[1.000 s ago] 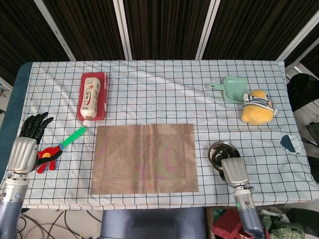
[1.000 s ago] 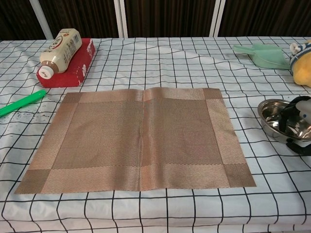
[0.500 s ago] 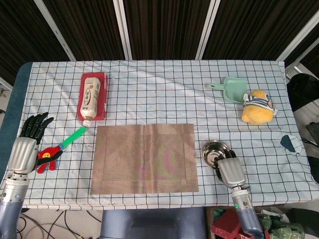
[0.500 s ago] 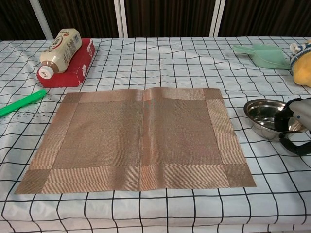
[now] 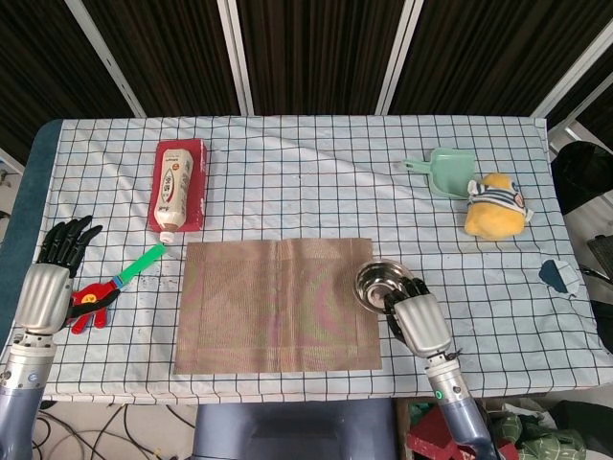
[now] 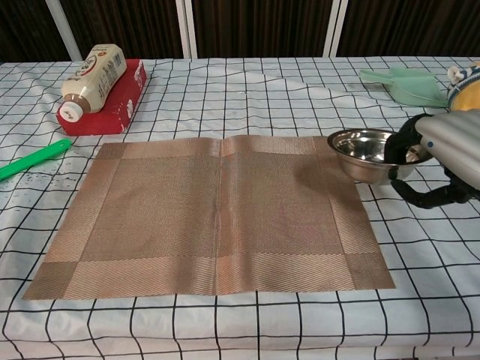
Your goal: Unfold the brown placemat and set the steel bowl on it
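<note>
Steel bowl (image 6: 364, 153): one; brown placemat (image 6: 210, 216): one.

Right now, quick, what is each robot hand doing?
Left hand: open, fingers spread, holding nothing.
Right hand: holding the steel bowl by its rim, at the right edge of the brown placemat.

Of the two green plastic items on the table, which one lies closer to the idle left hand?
The long green stick-shaped tool, just beside the left hand. The mint dustpan sits far across the table by the yellow plush toy.
</note>
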Controlling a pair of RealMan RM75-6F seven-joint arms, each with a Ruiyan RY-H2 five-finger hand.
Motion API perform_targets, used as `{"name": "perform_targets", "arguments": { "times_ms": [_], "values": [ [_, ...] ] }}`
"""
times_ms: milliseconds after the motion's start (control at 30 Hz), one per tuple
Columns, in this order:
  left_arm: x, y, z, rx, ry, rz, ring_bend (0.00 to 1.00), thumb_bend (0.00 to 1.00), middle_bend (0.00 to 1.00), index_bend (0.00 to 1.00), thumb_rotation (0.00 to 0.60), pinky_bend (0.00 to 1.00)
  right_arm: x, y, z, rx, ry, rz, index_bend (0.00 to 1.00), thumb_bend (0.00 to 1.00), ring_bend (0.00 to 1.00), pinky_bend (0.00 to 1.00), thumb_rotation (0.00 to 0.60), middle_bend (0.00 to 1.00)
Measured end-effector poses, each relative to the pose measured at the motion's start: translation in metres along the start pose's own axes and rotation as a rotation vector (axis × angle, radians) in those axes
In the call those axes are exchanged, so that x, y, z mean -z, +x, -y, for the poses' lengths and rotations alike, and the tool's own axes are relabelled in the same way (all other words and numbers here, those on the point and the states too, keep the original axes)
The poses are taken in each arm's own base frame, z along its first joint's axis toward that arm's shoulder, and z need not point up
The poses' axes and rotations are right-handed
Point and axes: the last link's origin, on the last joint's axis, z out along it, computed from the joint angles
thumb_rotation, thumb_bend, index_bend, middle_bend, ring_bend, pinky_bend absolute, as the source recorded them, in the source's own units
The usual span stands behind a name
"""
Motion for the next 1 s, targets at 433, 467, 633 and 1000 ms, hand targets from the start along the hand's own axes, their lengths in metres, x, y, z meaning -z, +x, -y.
{"name": "perform_targets", "arguments": {
  "times_ms": [433, 467, 633, 1000],
  "values": [
    [-0.001, 0.001, 0.0, 0.005, 0.002, -0.006, 0.0, 0.06, 0.03, 0.11, 0.6, 0.0, -0.019, 0.002, 0.055, -0.058, 0.108, -0.016, 0.75, 0.58, 0.23, 0.27, 0.6, 0.51],
    [-0.001, 0.001, 0.0, 0.006, 0.003, -0.007, 0.0, 0.06, 0.03, 0.11, 0.6, 0.0, -0.02, 0.001, 0.06, -0.062, 0.116, -0.013, 0.75, 0.58, 0.23, 0.27, 0.6, 0.51],
    [-0.001, 0.002, 0.001, 0.017, 0.007, -0.012, 0.0, 0.06, 0.03, 0.11, 0.6, 0.0, -0.029, -0.008, 0.085, -0.075, 0.155, 0.004, 0.75, 0.58, 0.23, 0.27, 0.6, 0.51],
    [-0.004, 0.003, 0.003, 0.035, 0.016, -0.012, 0.0, 0.06, 0.03, 0.11, 0.6, 0.0, -0.051, -0.03, 0.121, -0.086, 0.168, 0.025, 0.75, 0.56, 0.23, 0.27, 0.6, 0.51]
  ]
}}
